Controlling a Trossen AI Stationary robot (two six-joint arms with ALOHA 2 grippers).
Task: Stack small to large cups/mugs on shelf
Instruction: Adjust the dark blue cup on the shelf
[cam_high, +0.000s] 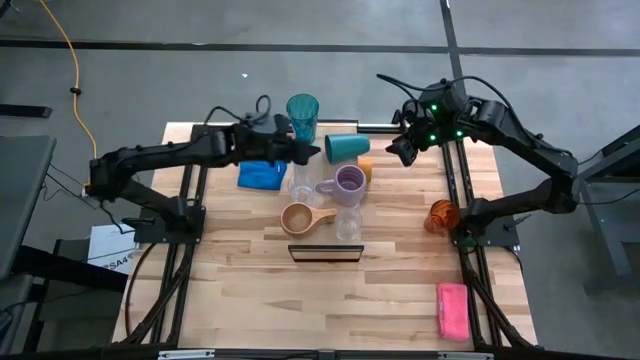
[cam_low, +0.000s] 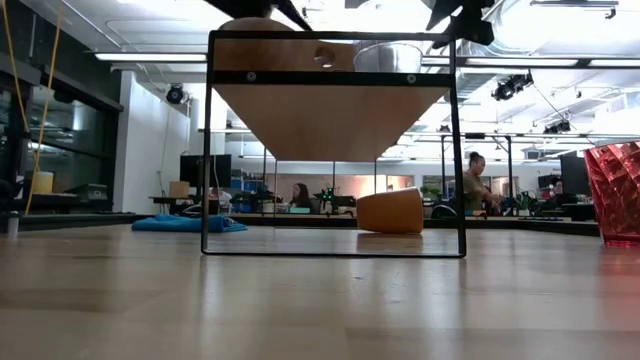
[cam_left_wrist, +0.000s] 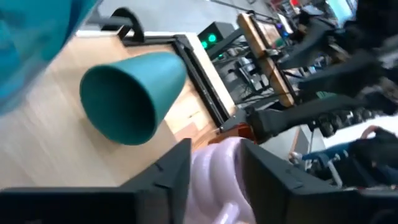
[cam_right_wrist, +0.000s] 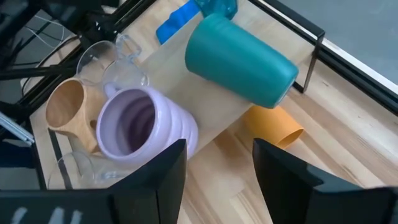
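Note:
The shelf stands mid-table. On its board are the tall teal tumbler, the dark green cup lying on its side, the lavender mug, the tan mug and two clear glasses. The orange cup lies on its side on the table beside the shelf. The red cup stands on the table at the right. My left gripper is open just left of the dark green cup; the lavender mug shows beyond its gap. My right gripper is open and empty, right of that cup.
A blue cloth lies left of the shelf. A pink sponge lies near the front right corner. Black frame rails run along both table sides. The near half of the tabletop is bare wood. People sit in the room behind.

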